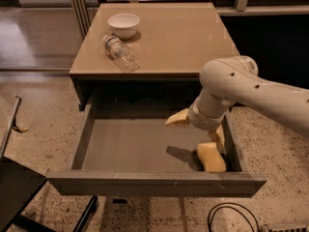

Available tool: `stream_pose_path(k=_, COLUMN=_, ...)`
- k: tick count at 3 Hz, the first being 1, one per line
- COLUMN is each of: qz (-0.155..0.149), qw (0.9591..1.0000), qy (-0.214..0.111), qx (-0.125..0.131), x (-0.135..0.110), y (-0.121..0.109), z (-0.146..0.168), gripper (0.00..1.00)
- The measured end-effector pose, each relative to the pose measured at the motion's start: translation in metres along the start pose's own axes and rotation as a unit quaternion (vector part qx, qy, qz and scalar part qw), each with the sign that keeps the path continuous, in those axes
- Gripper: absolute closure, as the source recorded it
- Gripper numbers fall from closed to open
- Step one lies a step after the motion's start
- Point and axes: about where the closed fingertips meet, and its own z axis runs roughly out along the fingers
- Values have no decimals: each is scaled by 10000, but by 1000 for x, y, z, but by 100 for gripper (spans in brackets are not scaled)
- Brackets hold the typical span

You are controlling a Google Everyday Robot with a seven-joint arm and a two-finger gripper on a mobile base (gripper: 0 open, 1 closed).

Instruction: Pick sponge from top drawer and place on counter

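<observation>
The top drawer (130,146) is pulled open, with a smooth grey bottom. The pale yellow sponge (211,157) lies in its front right corner. My gripper (199,127) hangs inside the drawer just above and behind the sponge, open; one yellowish finger (177,118) points left and the other (219,137) reaches down beside the sponge. Nothing is held. The white arm comes in from the right. The tan counter (178,37) is the cabinet top behind the drawer.
A white bowl (123,24) and a clear plastic bottle (121,52) lying on its side sit on the counter's left part. A dark object (19,197) stands at the lower left on the speckled floor. A black cable (231,216) lies below the drawer.
</observation>
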Motion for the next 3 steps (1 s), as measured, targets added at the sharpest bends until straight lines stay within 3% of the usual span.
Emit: stream_pose_path(k=3, qz=-238, qw=9993, qy=-288, qx=-23, x=18, y=31, z=50, gripper=0)
